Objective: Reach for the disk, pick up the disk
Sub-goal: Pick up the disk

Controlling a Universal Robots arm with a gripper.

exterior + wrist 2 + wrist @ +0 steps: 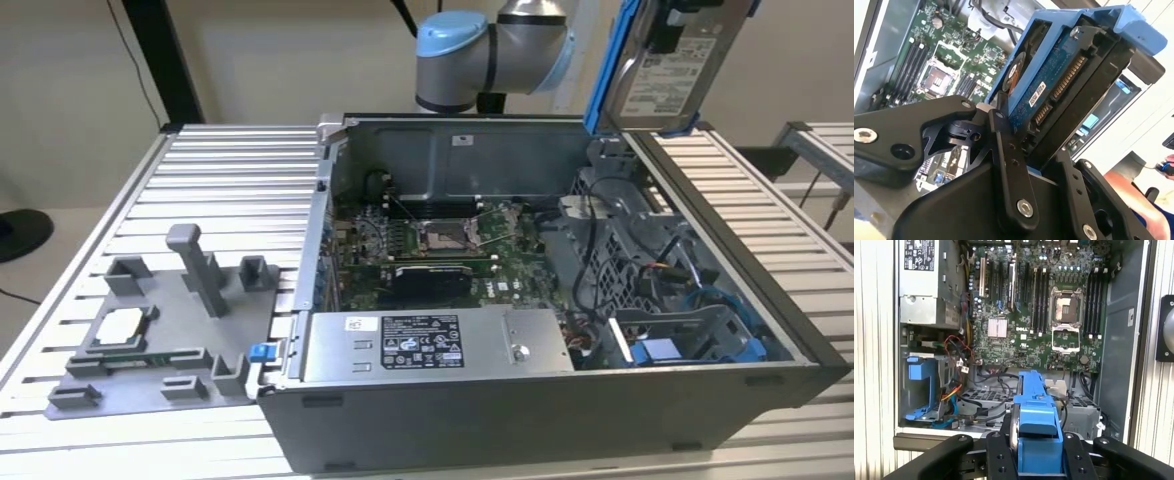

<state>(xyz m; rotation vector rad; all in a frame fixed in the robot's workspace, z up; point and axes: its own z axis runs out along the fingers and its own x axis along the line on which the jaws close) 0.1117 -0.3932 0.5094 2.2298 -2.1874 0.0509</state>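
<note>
The disk (674,60) hangs upright above the far corner of the open computer case, toward the exterior view's right, its white label facing the camera and its blue frame along the edges. In the second wrist view my gripper (1036,150) is shut on the disk (1054,85), and a black finger (1006,165) presses one side of it. The disk's blue circuit side and connector show there. In the first wrist view the disk's blue frame (1036,415) stands edge-on between the fingers (996,455) of the gripper (1036,452), high over the case.
The open computer case (534,410) lies on the slatted metal table (227,170), with its motherboard (427,240) and power supply (427,345) exposed. A blue drive bay (667,350) sits inside it. A grey fixture (147,340) lies beside the case. A person's arm (1124,185) is nearby.
</note>
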